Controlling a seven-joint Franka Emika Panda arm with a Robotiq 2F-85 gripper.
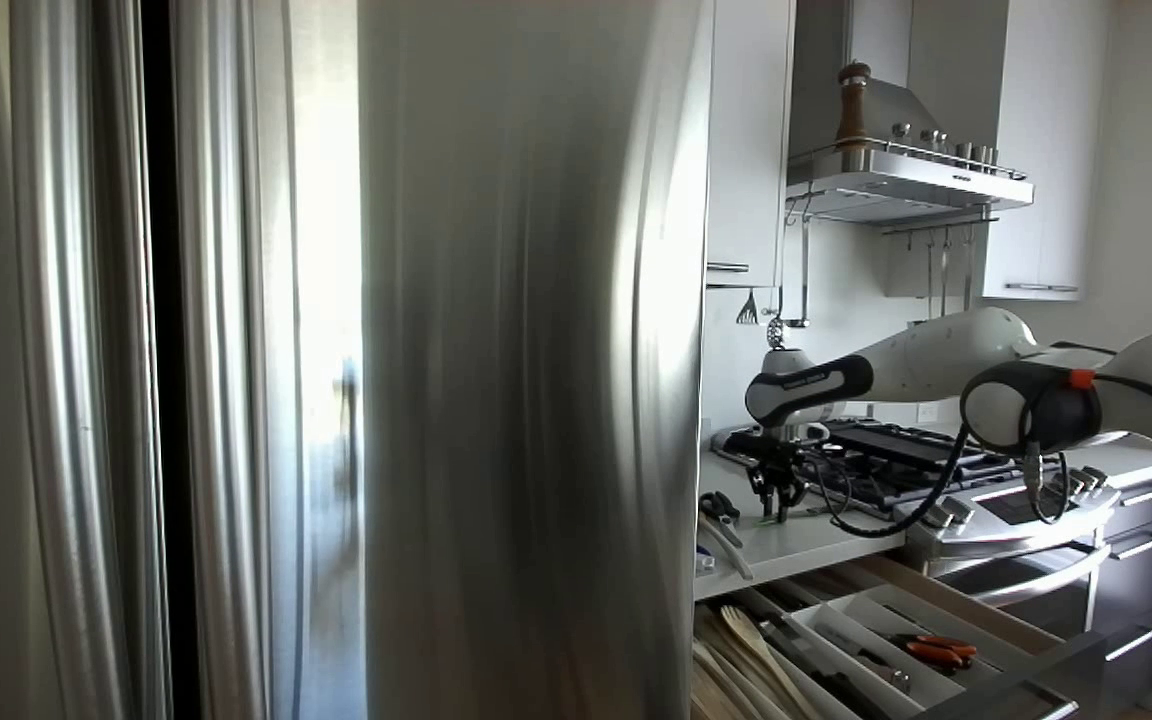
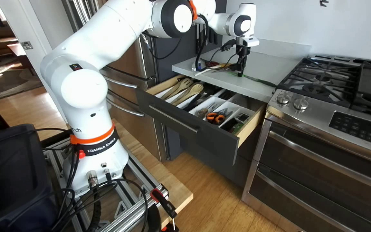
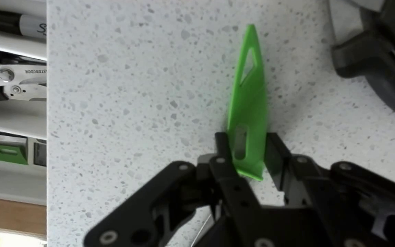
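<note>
A bright green blade-shaped piece (image 3: pixel 250 99), with a triangular cut-out near its pointed end and a slot near its wide end, lies between the jaws of my gripper (image 3: pixel 247 142) in the wrist view. The fingers (image 3: pixel 223 144) press against both long sides of the wide end. It sits at or just above the speckled counter (image 3: pixel 132 85); any gap is too small to tell. In both exterior views my gripper (image 1: pixel 774 515) points down at the countertop (image 2: pixel 262 61). A long thin dark-green item (image 2: pixel 261 81) extends from beside the fingertips toward the stove.
An open drawer (image 2: pixel 185 122) below the counter edge holds wooden utensils (image 2: pixel 188 91), orange-handled scissors (image 2: pixel 216 116) and a second green piece (image 3: pixel 3 153). A black-handled object (image 3: pixel 369 55) lies near the gripper. The stove (image 2: pixel 320 80) and refrigerator (image 1: pixel 516 350) flank the counter.
</note>
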